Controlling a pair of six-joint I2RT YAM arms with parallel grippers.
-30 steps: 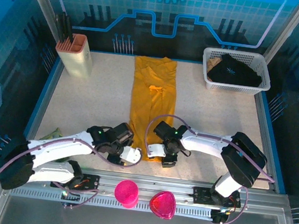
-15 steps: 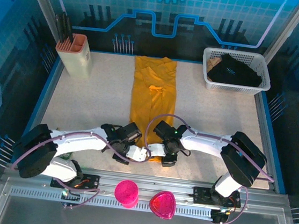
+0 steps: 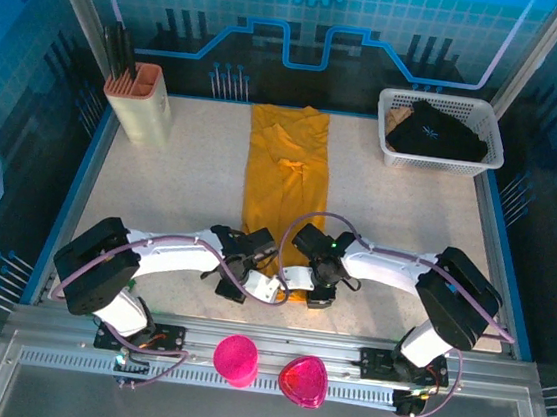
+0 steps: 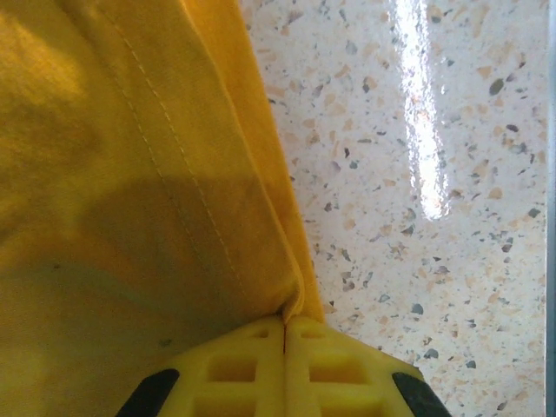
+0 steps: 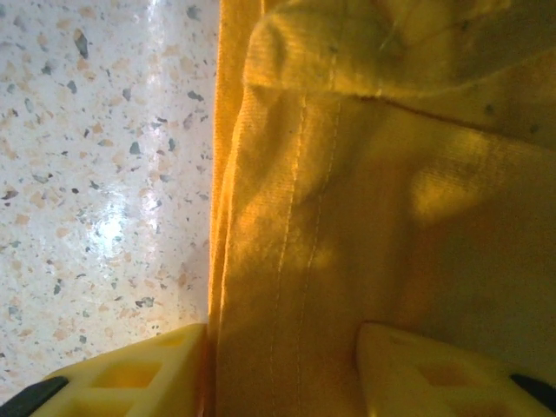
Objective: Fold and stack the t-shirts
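Left gripper (image 4: 285,334): the yellow fingers are seen pressed flat together, with a stitched edge of the t-shirt (image 3: 286,184) nipped in the seam between them. A firm pinch on cloth is noted.

Right gripper (image 5: 282,352): the fingers are held apart and a layered fold of the same cloth lies between them. No squeeze can be seen, so the cloth is judged straddled, not clamped.

The shirt is laid as a long narrow strip down the middle of the table (image 3: 170,186). Its far end lies at the far edge and its near end is under both grippers, close to the near edge. A white basket (image 3: 485,164) holding a dark garment (image 3: 438,131) is noted at the far right corner, well apart.

Handling, as judged: the fabric is taken to be light, limp and several layers thick here. Sag between the two holds is to be expected, and the layers may slide apart. It is best held at the two near corners through every layer, and both should be raised level.
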